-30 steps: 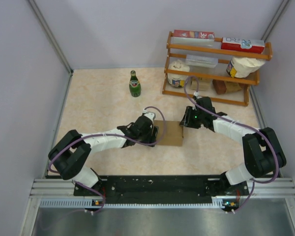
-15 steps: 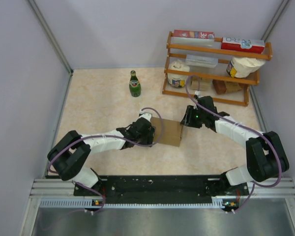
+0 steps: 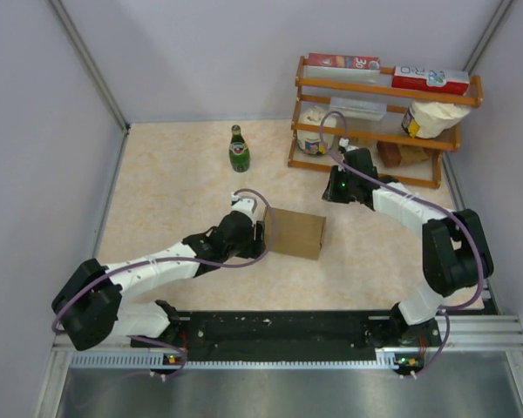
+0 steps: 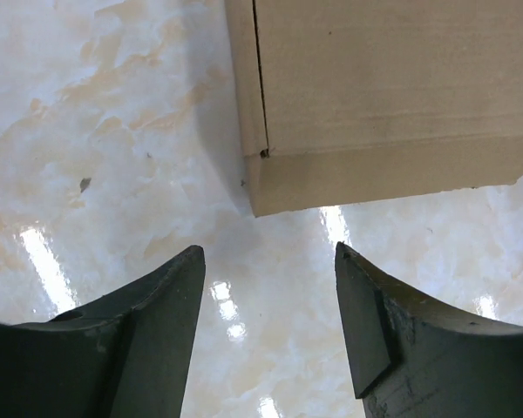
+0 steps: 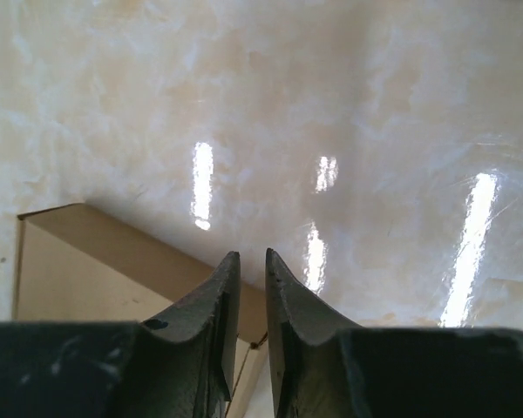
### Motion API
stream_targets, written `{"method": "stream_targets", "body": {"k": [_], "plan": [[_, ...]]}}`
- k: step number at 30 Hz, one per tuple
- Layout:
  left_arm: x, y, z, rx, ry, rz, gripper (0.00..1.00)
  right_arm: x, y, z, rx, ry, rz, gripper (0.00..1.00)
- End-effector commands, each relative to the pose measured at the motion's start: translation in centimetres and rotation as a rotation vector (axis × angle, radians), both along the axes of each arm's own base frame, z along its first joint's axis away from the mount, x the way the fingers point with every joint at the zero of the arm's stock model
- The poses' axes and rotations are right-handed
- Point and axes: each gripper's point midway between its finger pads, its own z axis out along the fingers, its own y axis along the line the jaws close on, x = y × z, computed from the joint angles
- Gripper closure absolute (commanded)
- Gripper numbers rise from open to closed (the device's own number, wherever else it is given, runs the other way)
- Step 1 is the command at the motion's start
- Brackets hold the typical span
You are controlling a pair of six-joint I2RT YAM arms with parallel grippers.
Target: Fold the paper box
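The paper box [image 3: 295, 233] is a plain brown cardboard box resting on the marbled tabletop, folded into an oblong shape. In the left wrist view its corner and side fill the upper right [image 4: 383, 96]. My left gripper [image 3: 258, 230] sits just left of the box; in its own view it [image 4: 268, 261] is open with only table between the fingers, a little short of the box. My right gripper [image 3: 329, 192] hangs beyond the box's far right corner. Its jaws [image 5: 251, 261] are nearly together with a slim empty gap, and the box [image 5: 78, 261] lies below left.
A green glass bottle [image 3: 237, 149] stands at the back of the table. At the back right a wooden shelf rack [image 3: 379, 132] holds printed cartons, bags and jars, close behind my right arm. Grey walls enclose the table on three sides.
My right gripper has pulled back from the box towards the rack and narrowed its jaws. My left arm has drawn back a little to the left, with its gripper staying open at the box's left end.
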Motion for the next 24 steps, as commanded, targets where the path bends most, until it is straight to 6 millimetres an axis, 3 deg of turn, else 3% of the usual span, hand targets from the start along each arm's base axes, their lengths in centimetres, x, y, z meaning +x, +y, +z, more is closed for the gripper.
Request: {"method": "stream_targets", "body": {"k": [1,3,7,15,24], "plan": [[-0.4,0.3,0.5,-0.049,-0.009,0.030,0.39,1.3,-1.2,-0.5,-0.091,-0.009,0.014,0.84],[-0.6,0.4,0.4,-0.051,-0.002,0.032,0.49,1.0,-1.2,-1.5,-0.116,0.013,0.028,0.86],[-0.6,0.2,0.5,-0.065,-0.007,0.026,0.98,-0.2,0.0,-3.1,-0.138,0.057,0.097,0.88],[-0.4,0.4,0.4,-0.051,-0.015,0.029,1.00,-5.2,1.5,-5.6,-0.137,0.144,0.174,0.89],[-0.6,-0.4,0.5,-0.067,-0.025,-0.028,1.00,-12.0,3.0,-5.6,-0.062,0.189,0.231,0.89]]}}
